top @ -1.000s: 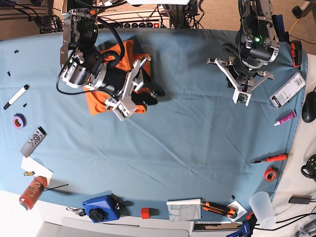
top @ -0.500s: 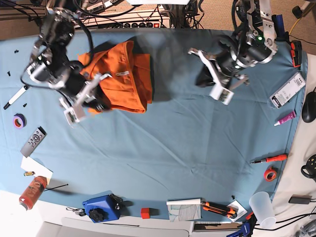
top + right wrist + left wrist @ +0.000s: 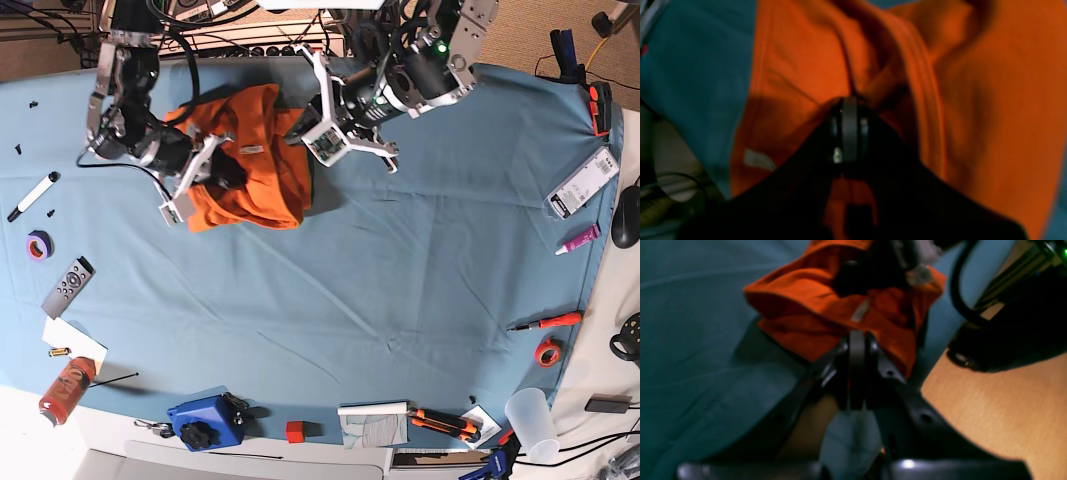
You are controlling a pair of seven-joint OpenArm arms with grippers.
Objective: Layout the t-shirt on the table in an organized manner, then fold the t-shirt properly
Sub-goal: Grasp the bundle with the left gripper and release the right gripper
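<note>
The t-shirt (image 3: 250,160) lies bunched in a rumpled heap at about eleven o'clock on the table (image 3: 400,260), close to the far edge, with its small white neck label (image 3: 247,150) turned up; nothing of it is spread flat, so the laying-out step looks barely begun. Both arms crowd over the heap from opposite sides, which suits pulling it apart. The right gripper (image 3: 849,100) comes in from the nine o'clock side of the garment, and in its wrist view the jaws are pressed together with orange cloth beyond their tips, so it reads as shut but empty above the t-shirt. The left gripper (image 3: 857,336) reaches in from the three o'clock side; its jaws are likewise closed against each other, their tips well above the orange fabric, with no cloth caught between them. Two holds set on opposite edges would let the arms draw away from each other and stretch the shirt open. The likely hazard is a pinch that takes several layers at once, which would drag the whole bundle instead of unfolding it.
</note>
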